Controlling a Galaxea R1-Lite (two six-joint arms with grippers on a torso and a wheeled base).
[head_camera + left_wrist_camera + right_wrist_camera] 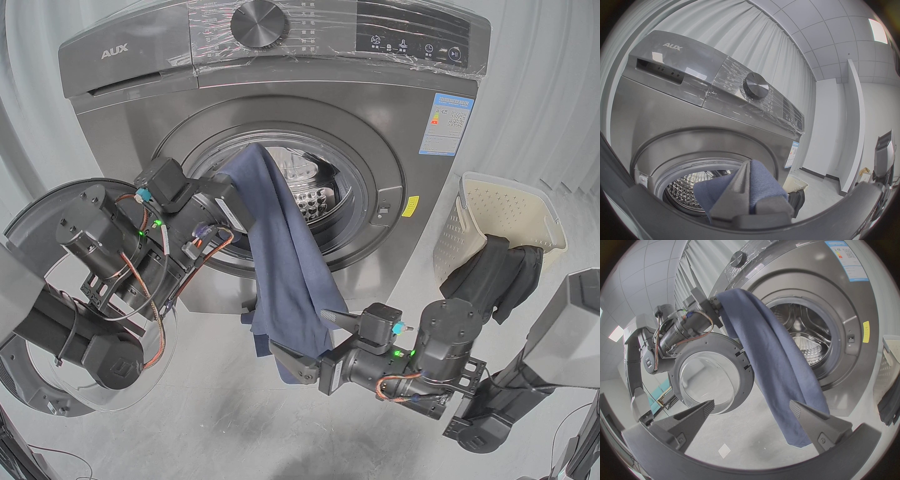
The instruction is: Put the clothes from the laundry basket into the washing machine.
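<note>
Well, in the head view my left claw (240, 169) is clamped on the top of a blue cloth (287, 250) at the washer's (406, 112) mouth. The cloth hangs down outside, over the front rim. My right claw (309, 340) sits low by the cloth's bottom end, spread wide and gripping nothing. The door (37, 225) stands open on the left. The basket (519, 212) is right of the washer, with dark clothes (500, 275) draped over its rim.

In the left wrist view my fingers (734, 190) pinch the cloth, with the drum behind.

In the right wrist view my fingers are well apart, and the cloth hangs beside one.
</note>
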